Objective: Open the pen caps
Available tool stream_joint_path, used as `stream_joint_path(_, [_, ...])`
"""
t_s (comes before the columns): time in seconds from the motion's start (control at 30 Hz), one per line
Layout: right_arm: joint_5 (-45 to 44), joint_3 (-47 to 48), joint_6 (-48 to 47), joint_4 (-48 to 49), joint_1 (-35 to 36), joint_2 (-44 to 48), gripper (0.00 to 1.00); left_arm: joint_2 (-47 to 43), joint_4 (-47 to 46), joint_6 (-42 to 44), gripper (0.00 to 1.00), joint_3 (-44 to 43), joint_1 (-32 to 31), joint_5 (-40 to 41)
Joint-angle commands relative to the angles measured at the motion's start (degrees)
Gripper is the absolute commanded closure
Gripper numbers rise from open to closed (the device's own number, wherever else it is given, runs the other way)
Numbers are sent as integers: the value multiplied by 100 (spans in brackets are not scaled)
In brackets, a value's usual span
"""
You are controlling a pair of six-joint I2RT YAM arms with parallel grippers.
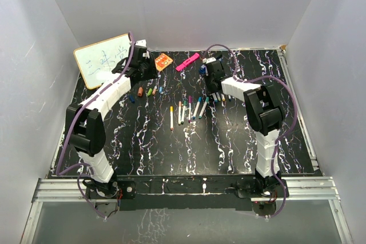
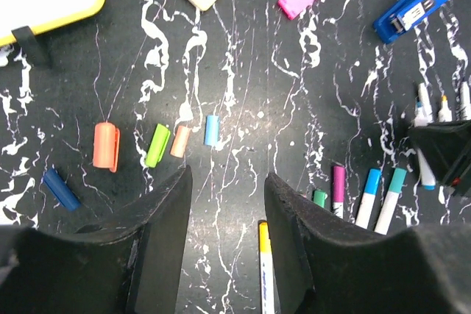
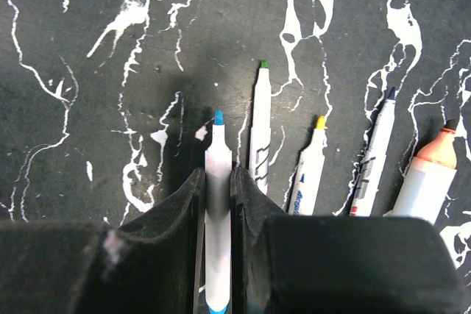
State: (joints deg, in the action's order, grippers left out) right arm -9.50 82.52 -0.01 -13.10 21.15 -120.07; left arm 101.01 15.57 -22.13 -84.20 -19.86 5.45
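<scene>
The left gripper (image 2: 224,215) is open, nothing between its jaws. Five loose pen caps (image 2: 157,145) lie on the surface (image 2: 243,49) just ahead of it and to its left. The right gripper (image 3: 218,182) is clamped on a bare blue-tipped pen (image 3: 218,152), which may be capped at the rear, though the view cuts off there.

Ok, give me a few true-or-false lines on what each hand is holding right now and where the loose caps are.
1. The right hand is shut on a blue-tipped pen. True.
2. That pen has its cap on. False: its blue tip is bare.
3. The left hand grips an orange cap. False: it is open and empty; the orange cap lies on the table ahead of it.
4. A green cap and a light blue cap lie loose on the table. True.
</scene>
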Motion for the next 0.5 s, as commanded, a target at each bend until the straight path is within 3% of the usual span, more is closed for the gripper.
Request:
stream_joint_path(0.0, [-52, 145, -32, 124, -141, -26, 100, -328, 87, -53, 57, 187, -25, 71])
stream_joint_path(0.47, [-21, 24, -54, 124, -376, 1, 100, -432, 155, -55, 57, 221, -22, 127])
